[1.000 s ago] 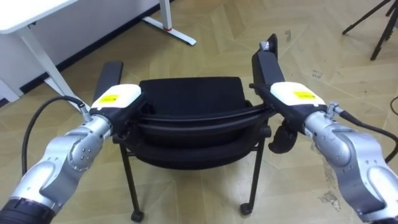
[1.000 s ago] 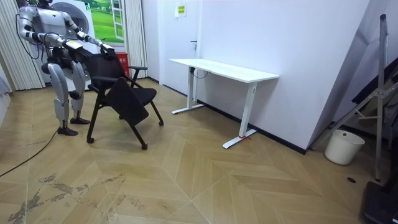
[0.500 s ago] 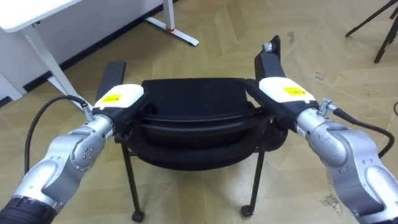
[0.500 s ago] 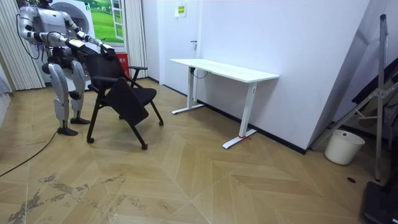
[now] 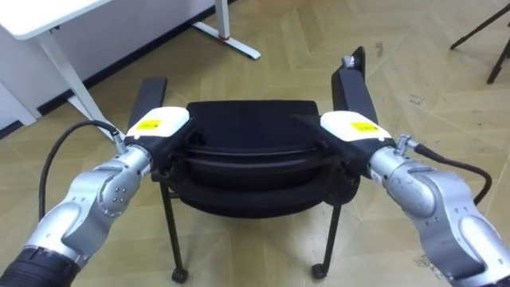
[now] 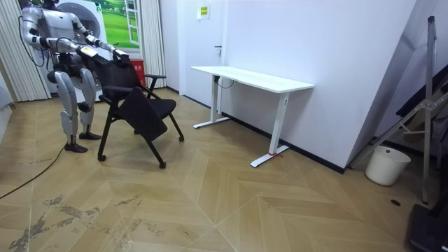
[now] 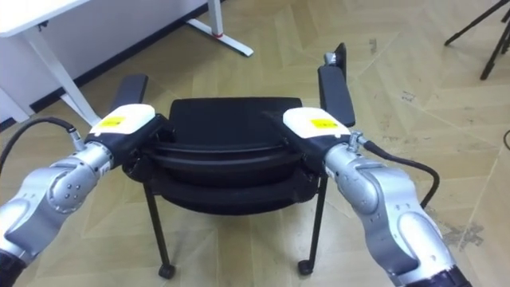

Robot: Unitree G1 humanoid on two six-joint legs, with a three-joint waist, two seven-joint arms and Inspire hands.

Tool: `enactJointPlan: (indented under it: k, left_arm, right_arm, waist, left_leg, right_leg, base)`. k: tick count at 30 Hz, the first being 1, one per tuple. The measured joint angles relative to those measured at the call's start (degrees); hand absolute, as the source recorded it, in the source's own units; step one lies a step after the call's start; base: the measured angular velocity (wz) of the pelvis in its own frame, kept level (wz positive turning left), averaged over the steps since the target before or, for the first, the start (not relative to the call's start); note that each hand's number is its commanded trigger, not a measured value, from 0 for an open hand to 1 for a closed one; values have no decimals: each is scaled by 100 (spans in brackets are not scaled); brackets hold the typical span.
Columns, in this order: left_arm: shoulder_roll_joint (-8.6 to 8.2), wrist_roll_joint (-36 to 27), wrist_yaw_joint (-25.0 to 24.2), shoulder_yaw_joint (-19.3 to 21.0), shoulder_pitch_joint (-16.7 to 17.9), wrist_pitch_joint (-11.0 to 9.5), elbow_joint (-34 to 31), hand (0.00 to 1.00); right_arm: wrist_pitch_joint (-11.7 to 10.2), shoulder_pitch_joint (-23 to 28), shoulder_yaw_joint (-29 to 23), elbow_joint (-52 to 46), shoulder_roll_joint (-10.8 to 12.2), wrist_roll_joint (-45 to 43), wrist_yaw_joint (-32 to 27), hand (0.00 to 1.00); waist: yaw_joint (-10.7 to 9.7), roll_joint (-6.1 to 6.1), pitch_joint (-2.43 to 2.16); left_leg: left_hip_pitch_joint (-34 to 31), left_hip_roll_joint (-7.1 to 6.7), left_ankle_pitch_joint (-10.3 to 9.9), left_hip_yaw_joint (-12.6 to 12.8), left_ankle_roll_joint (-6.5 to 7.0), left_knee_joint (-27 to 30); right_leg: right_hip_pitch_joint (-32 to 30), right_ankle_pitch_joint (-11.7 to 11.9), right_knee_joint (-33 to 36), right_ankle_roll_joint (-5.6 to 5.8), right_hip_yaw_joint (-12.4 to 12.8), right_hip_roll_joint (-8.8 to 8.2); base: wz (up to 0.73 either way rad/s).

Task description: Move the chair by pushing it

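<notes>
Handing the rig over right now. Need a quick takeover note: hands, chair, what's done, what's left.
Left hand: gripping the left end of the chair's backrest.
Right hand: open, still moving into place at the right end of the same backrest.
Chair: black, with armrests, on the wood floor directly in front of the robot. It is well apart from the white desk, which is ahead and to the robot's left.
Done: the robot stands behind the chair with its left hand gripping the back.
Left: closing the right hand on the backrest, then the push itself. It probably goes toward the desk, but the target spot is not marked.
</notes>
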Motion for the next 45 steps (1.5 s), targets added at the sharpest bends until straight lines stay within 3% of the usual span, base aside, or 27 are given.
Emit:
enactJointPlan:
  k: [10, 11, 12, 13, 18, 24, 26, 28, 45]
  left_arm:
    - [-48, 56, 13, -133, -27, 35, -73, 100]
    - [-52, 63, -2, -139, -25, 57, -72, 100]
    - [-58, 65, -7, -182, -25, 107, -71, 100]
    - [-63, 65, -7, -197, -26, 135, -71, 100]
    - [-97, 92, -60, -207, -26, 227, -71, 100]
    - [-125, 91, -132, -206, -26, 270, -73, 100]
    - [-224, 91, -170, -205, -26, 268, -79, 100]
    - [-234, 91, -202, -191, -27, 268, -89, 100]
    - [-199, 97, -364, -136, -29, 298, -232, 100]
  right_arm:
    - [-211, -3, 78, 739, 3, -144, -852, 0]
    - [-267, 1, 107, 836, 7, -205, -971, 26]
    - [-330, 7, 130, 950, 19, -230, -1094, 60]
    - [-353, 6, 148, 1004, 23, -230, -1175, 100]
    - [-416, 13, 153, 1271, 183, -228, -1598, 100]
    - [-524, 33, 146, 1441, 234, -203, -1932, 100]
    - [-520, -53, 40, 1592, 305, -171, -2079, 100]
    - [-628, -17, 65, 1576, 219, -213, -2116, 100]
    - [-741, -14, 70, 1671, 223, -231, -2341, 100]
  waist:
    - [48, -3, -24]
    - [41, -3, -24]
    - [12, 9, -35]
    - [-20, 11, -37]
    - [-71, 41, -32]
    - [-97, 52, -66]
    - [-63, 115, -90]
    - [-54, 139, -97]
    - [-37, 91, -61]
  left_leg:
    - [20, 0, -4, -89, -10, 6]
    - [22, 7, -4, -93, -10, 6]
    - [17, 7, -13, -120, -20, 16]
    - [12, 5, -14, -151, -19, 21]
    - [12, 11, -17, -197, -23, 38]
    - [16, 10, -17, -196, -24, 46]
    - [16, 5, -17, -196, -23, 38]
    - [18, 15, -17, -201, -24, 30]
    - [15, 15, -16, -198, -25, 6]
  right_leg:
    - [131, 12, -146, -7, -128, 0]
    - [182, 41, -214, -10, -133, 9]
    - [208, 45, -228, -8, -165, 9]
    - [222, 52, -234, -4, -195, 6]
    - [280, 81, -297, -11, -292, 7]
    - [294, 83, -296, -12, -324, 1]
    - [291, 84, -300, -11, -351, -7]
    - [294, 83, -300, -11, -402, -6]
    - [284, 83, -314, -10, -407, -5]
  base:
    - [6]
    - [6]
    - [8]
    - [15]
    - [4]
    - [1]
    - [0]
    - [2]
    - [0]
